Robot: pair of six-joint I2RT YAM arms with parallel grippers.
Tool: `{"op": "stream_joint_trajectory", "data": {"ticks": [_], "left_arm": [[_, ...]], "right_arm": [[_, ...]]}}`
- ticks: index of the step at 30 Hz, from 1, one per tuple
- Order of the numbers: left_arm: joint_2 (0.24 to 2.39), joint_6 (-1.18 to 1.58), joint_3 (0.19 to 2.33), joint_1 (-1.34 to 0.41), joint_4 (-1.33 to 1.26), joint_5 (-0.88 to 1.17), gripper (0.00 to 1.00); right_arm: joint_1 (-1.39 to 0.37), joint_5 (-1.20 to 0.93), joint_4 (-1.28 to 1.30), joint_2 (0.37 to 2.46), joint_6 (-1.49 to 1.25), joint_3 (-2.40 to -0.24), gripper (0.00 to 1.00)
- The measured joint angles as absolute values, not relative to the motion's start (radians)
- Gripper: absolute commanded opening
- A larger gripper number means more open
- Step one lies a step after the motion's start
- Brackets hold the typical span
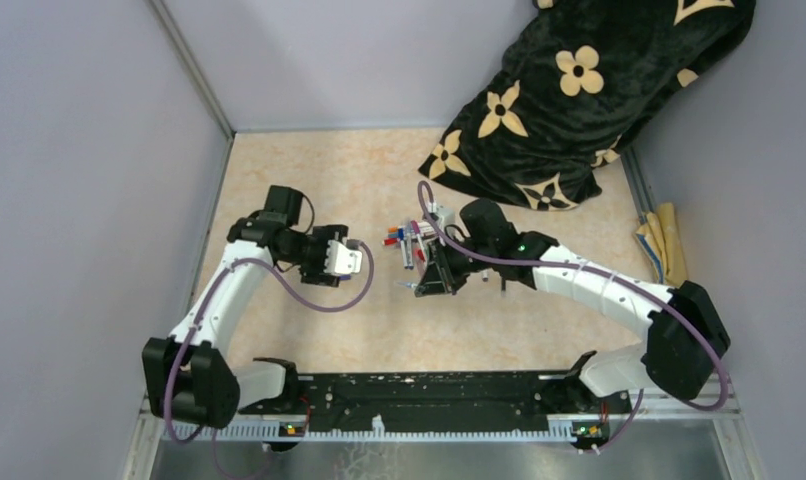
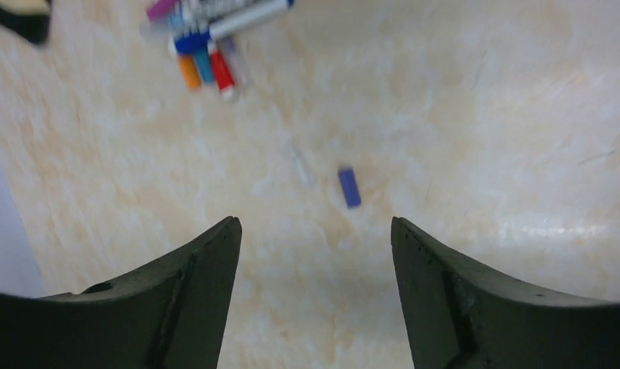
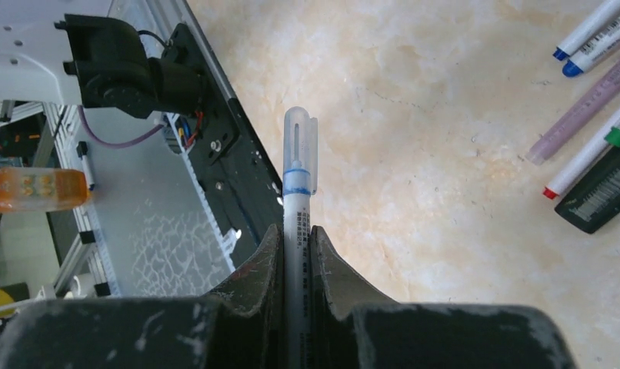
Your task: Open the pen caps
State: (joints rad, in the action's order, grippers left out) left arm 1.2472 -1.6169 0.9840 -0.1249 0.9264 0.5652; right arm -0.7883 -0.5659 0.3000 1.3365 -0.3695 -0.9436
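Observation:
My right gripper (image 3: 297, 228) is shut on a white pen (image 3: 297, 207), whose end sticks out past the fingertips with a clear pen cap (image 3: 301, 142) on it. My left gripper (image 2: 315, 223) stands open above the table with nothing between its fingers. A small blue pen cap (image 2: 349, 187) lies on the table beyond it. A blurred pale sliver (image 2: 299, 163) lies beside that cap. Several pens (image 2: 207, 31) lie in a bunch further off, at mid-table (image 1: 404, 238) by the right gripper (image 1: 431, 275). The left gripper (image 1: 347, 258) is to their left.
A black cloth with cream flowers (image 1: 579, 90) is heaped at the back right. A yellow rag (image 1: 664, 250) lies by the right wall. Grey walls close in the left and back. The black base rail (image 1: 429, 395) runs along the near edge.

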Motion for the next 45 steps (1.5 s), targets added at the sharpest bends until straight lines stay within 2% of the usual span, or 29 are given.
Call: {"op": "stream_joint_trajectory", "data": {"ticks": [4,10,15,17,18,20,31,33,36,38,42,45], "left_arm": [[1.172,-1.529,0.984,-0.275,0.952,0.612,0.84],[1.180,-1.414,1.001,-0.377,0.961,0.654,0.82],[1.183,-1.360,1.001,-0.405,0.943,0.657,0.70],[1.183,-1.346,1.000,-0.407,0.927,0.655,0.61],[1.183,-1.338,1.000,-0.408,0.915,0.655,0.54],[1.183,-1.327,1.001,-0.409,0.902,0.655,0.48],[1.181,-1.336,1.000,-0.425,0.882,0.651,0.47],[1.181,-1.340,1.000,-0.426,0.881,0.646,0.39],[1.181,-1.350,1.000,-0.428,0.878,0.636,0.18],[1.181,-1.363,1.000,-0.430,0.876,0.624,0.07],[1.179,-1.370,1.000,-0.430,0.876,0.609,0.00],[1.178,-1.373,1.000,-0.432,0.876,0.602,0.00]], "right_arm": [[-0.796,-0.576,0.273,1.402,-0.390,-0.995,0.00],[-0.824,-0.586,0.191,1.494,-0.435,-1.070,0.00],[-0.838,-0.596,0.136,1.565,-0.463,-1.124,0.00],[-0.838,-0.601,0.123,1.579,-0.471,-1.135,0.00],[-0.838,-0.603,0.110,1.584,-0.474,-1.136,0.00],[-0.839,-0.607,0.104,1.594,-0.479,-1.141,0.00],[-0.845,-0.625,0.075,1.633,-0.501,-1.161,0.00],[-0.845,-0.627,0.072,1.634,-0.502,-1.161,0.00],[-0.845,-0.630,0.069,1.642,-0.502,-1.162,0.00],[-0.846,-0.630,0.068,1.651,-0.503,-1.162,0.00],[-0.846,-0.628,0.052,1.659,-0.507,-1.162,0.00],[-0.846,-0.627,0.046,1.662,-0.509,-1.162,0.00]]}}
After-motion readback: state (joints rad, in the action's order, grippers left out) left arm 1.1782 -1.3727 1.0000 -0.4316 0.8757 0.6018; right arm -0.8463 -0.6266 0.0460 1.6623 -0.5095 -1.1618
